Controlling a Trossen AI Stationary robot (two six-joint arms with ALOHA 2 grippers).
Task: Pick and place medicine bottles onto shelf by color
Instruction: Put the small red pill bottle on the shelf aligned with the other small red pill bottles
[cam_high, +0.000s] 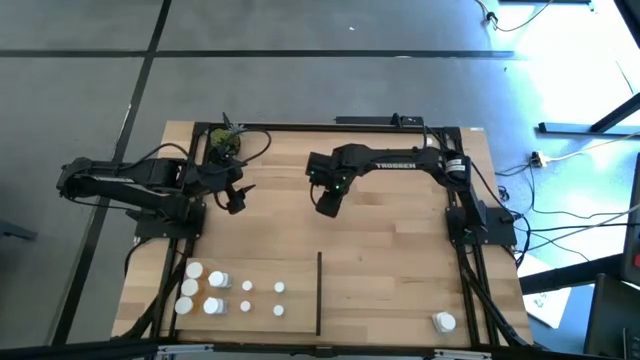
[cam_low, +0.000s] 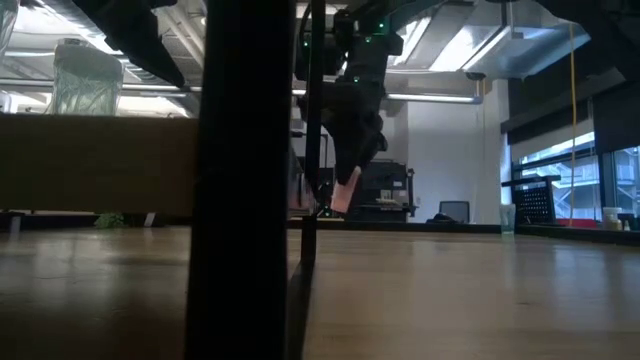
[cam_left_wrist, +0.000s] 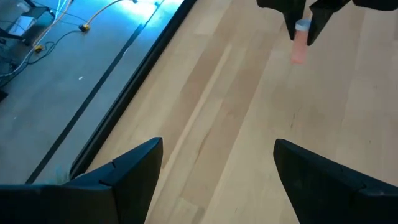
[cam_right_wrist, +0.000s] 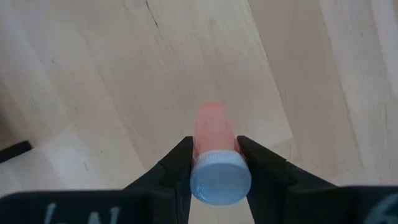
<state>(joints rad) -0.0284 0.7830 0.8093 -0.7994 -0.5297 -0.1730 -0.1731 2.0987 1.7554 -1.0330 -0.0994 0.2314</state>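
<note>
Two arms reach over the light-wood counter (cam_high: 390, 260), which is edged by black rails. The right gripper (cam_high: 328, 204) hangs above the middle of the counter, clear of the surface, its fingers (cam_right_wrist: 177, 171) pinching a small orange bottle (cam_right_wrist: 214, 138) just below its white cap (cam_right_wrist: 220, 177); the bottle's body points down and away from the wrist, and in the low view it shows as a pale pink stub (cam_low: 345, 192) tilted under the dark fingers, well above the wood. The left gripper (cam_high: 238, 198) waits near the far left of the counter, beside a small green plant (cam_high: 224, 143), its fingers (cam_left_wrist: 124, 171) spread wide with nothing between them; past them the left wrist view catches the other arm's held bottle (cam_left_wrist: 300, 45) farther off. Most of the remaining medicine bottles (cam_high: 215, 293) stand grouped at the near left corner, white caps up, some larger ones to the left with an orange body among them and smaller ones to the right. A thin black divider strip (cam_high: 319, 292) runs from near the counter's middle toward the near edge, just right of that group. One white bottle (cam_high: 444, 322) stands alone at the near right, well apart from the rest.
</note>
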